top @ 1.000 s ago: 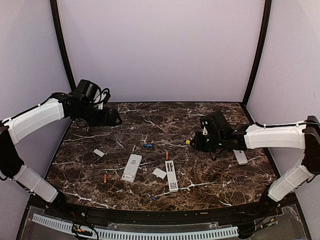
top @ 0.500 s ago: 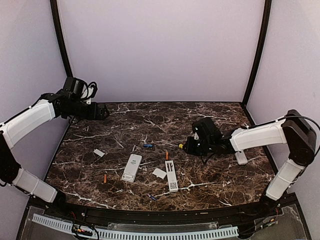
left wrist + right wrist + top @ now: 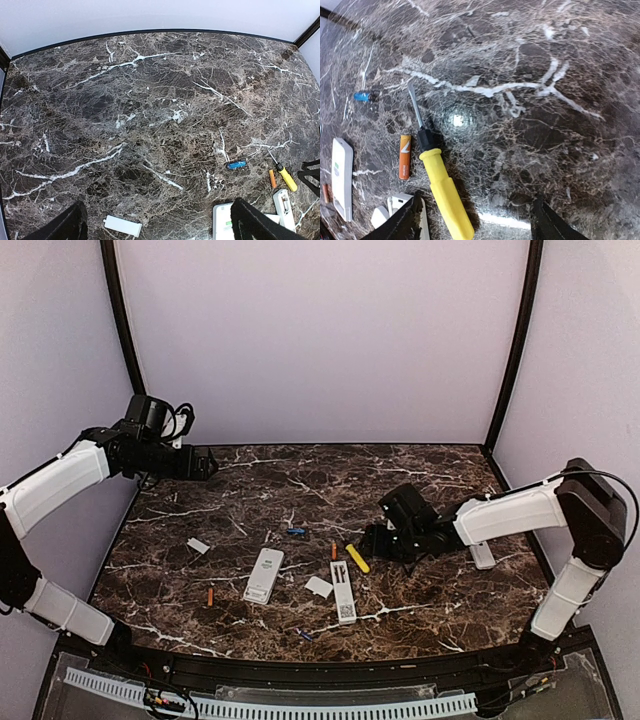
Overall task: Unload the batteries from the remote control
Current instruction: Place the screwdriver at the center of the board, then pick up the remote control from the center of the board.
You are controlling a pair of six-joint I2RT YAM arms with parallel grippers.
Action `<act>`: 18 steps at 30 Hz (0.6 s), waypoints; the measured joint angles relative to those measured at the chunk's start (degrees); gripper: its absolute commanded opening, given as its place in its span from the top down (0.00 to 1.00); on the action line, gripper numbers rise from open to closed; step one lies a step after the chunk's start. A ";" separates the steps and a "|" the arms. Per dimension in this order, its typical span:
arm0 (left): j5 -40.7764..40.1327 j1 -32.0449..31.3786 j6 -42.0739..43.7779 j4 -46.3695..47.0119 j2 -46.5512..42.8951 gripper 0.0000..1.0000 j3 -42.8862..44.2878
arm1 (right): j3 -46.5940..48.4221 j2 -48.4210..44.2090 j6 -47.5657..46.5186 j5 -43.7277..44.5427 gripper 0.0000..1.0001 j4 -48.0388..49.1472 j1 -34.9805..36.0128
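With left fingers (image 3: pixel 252 222) and right fingers (image 3: pixel 547 225) open, the loose screwdriver (image 3: pixel 442 187) may roll and displace the adjacent orange battery (image 3: pixel 404 156).

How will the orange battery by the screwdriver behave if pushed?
Likely rolls: the orange battery is a small cylinder on its side. The table looks glossy, so it may also skid. The screwdriver beside it would probably block rolling that way.
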 measured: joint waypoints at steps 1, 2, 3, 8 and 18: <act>-0.02 0.00 0.00 0.02 -0.02 0.01 0.00 | 0.13 -0.46 0.07 0.37 0.20 -0.74 0.02; -0.02 0.00 0.00 0.02 -0.09 0.01 0.00 | 0.37 -1.36 -0.39 0.96 0.17 -2.19 0.02; 0.00 0.00 0.00 0.02 -0.17 0.01 0.00 | 0.52 -2.60 -0.57 1.66 0.14 -3.41 0.02; 0.72 0.00 -0.07 0.55 -1.38 0.01 -0.09 | 2.40 -10.19 -2.16 4.81 0.07 -11.45 -1.46; 1.51 0.02 -0.04 1.81 -2.62 0.01 -0.35 | 1.57 -17.73 -3.85 6.64 0.03 -25.79 -18.05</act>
